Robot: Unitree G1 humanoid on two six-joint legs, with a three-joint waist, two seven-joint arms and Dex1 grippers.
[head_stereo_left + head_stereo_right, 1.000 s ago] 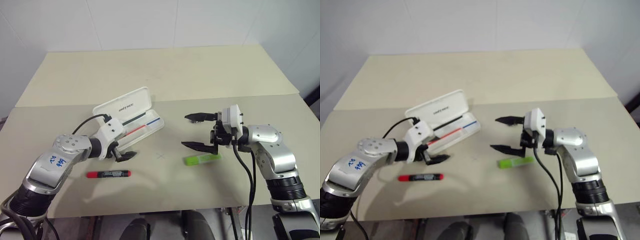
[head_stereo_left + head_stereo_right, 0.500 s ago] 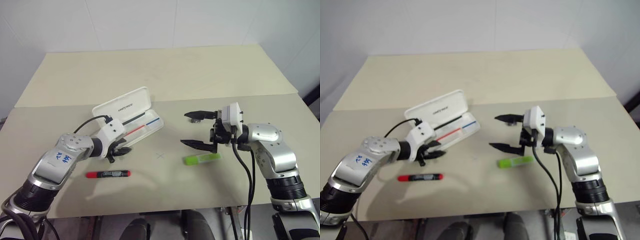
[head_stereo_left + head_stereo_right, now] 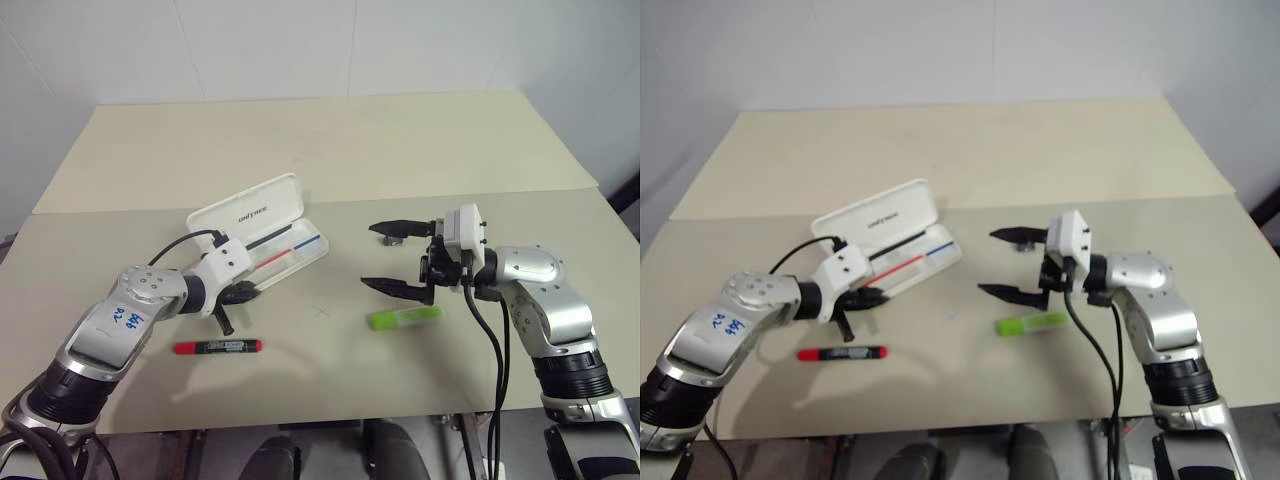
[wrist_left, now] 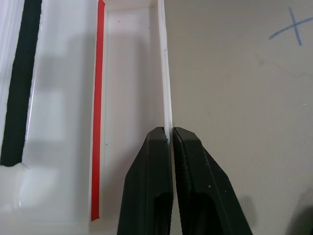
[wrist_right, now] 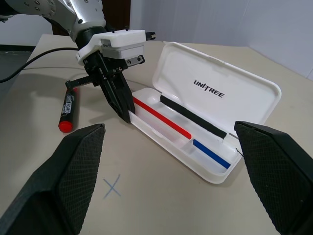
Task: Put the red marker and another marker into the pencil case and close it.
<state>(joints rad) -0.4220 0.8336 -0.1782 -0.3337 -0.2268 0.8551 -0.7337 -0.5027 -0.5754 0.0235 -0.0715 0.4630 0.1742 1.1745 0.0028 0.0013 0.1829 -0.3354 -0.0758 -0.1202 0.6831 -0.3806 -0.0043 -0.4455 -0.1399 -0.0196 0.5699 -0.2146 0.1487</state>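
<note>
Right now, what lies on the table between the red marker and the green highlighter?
Only bare table with a small pen-drawn cross, seen in the left eye view between the red marker and the green highlighter.

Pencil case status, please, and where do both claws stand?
Left claw shut on pencil case wall. Right claw open, empty. Case open; red marker on table.

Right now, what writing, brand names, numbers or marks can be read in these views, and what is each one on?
"UNITREE": black letters inside the open lid of the pencil case.
Blue handwritten characters on a white sticker on the left arm: not legible.
Label text on the black middle of the red marker: too small to read.
A blue "X" drawn on the table.
Green highlighter: no readable text.
</note>
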